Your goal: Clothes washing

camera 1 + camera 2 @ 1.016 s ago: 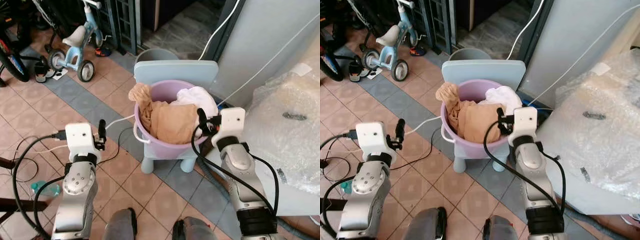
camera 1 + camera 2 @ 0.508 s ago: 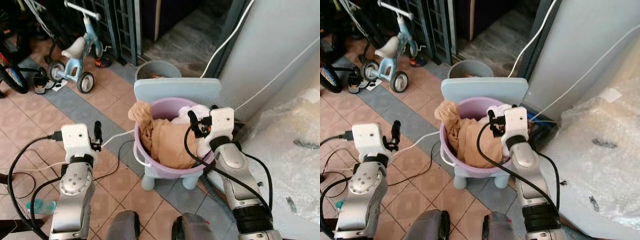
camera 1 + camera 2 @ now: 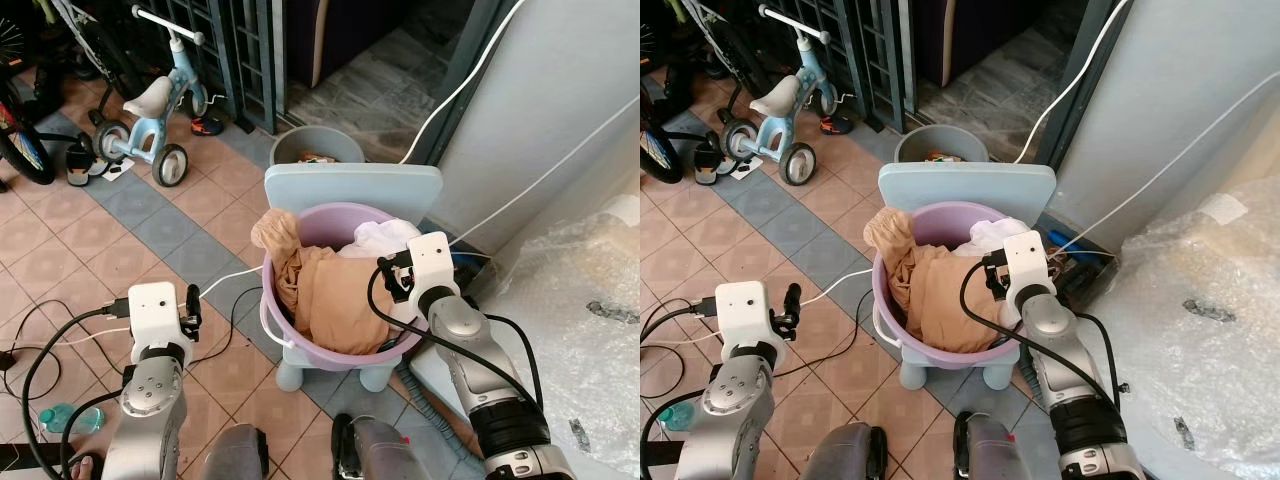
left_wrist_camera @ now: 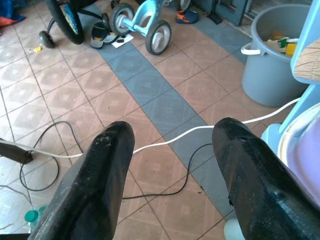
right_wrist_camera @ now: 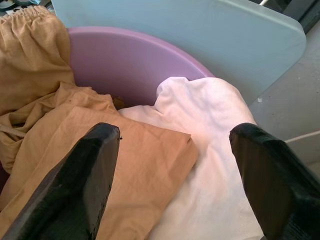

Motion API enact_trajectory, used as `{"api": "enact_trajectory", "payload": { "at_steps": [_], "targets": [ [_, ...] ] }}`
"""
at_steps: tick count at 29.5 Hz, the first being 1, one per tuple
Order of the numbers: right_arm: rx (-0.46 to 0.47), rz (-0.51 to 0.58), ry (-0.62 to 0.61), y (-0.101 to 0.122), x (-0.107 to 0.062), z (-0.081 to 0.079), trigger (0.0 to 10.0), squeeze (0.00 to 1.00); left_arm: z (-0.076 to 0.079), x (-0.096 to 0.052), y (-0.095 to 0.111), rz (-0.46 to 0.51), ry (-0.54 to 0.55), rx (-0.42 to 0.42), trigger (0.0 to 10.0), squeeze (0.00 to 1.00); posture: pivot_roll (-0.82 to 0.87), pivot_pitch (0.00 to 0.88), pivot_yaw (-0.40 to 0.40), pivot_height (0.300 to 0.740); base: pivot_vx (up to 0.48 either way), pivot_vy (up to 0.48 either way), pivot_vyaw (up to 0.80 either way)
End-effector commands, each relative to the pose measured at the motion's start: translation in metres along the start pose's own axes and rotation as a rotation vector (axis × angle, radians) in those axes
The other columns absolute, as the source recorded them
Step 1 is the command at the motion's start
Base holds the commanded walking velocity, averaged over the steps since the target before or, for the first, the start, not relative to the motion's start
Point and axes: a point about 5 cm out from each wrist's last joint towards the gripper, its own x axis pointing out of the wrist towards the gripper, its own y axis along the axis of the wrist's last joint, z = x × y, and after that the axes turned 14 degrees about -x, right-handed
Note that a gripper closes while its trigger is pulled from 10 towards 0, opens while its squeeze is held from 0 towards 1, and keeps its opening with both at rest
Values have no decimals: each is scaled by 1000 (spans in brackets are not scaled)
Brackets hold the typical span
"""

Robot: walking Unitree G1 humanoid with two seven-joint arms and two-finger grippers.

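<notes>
Centre of the left eye view: round lilac plastic wash basin (image 3: 285,345) seated on a pale blue plastic child's chair (image 3: 352,187), the chair's backrest rising behind the basin rim. Inside the basin: crumpled tan cloth garment (image 3: 325,295) heaped toward the frame's left and centre, one bunched end draped over the rim at upper left; white cloth garment (image 3: 385,236) piled at the basin's right, against the tan one.

Right of centre: right claw (image 5: 175,165) poised over the basin's right side, black fingers (image 5: 87,175) spread wide, one above the tan garment and the other above the white garment, pinching nothing.

Lower left: left claw (image 4: 172,165) held above the terracotta and grey tiled floor (image 3: 60,250), well apart from the basin, fingers likewise spread and empty.

Crossing the floor beneath the left claw: white cable (image 4: 200,131) and thin black cable (image 4: 165,192).

Behind the chair: grey plastic bucket (image 3: 305,148) containing small items too small to identify.

Upper left: light blue child's tricycle (image 3: 150,105) with white seat.

Right edge: bulky object wrapped in clear bubble plastic (image 3: 590,290).

Upper right: grey wall panel (image 3: 560,90) with white cords running down across it.
</notes>
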Motion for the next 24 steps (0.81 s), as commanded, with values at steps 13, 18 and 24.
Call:
{"api": "enact_trajectory", "payload": {
  "at_steps": [13,18,24],
  "targets": [
    [-21,-197,10,-28,20,-16,10000,0,15,-7,20,54,-105,126,10000,0,189,351,-58,740,0,0,340],
    [-78,-252,-160,-34,25,8,10000,0,10,-3,29,77,-89,122,10000,0,194,388,-66,740,0,0,0],
    [-79,-404,-240,-53,23,18,10000,0,12,-14,17,35,-102,130,10000,0,191,410,-69,740,0,0,0]
  ]
}}
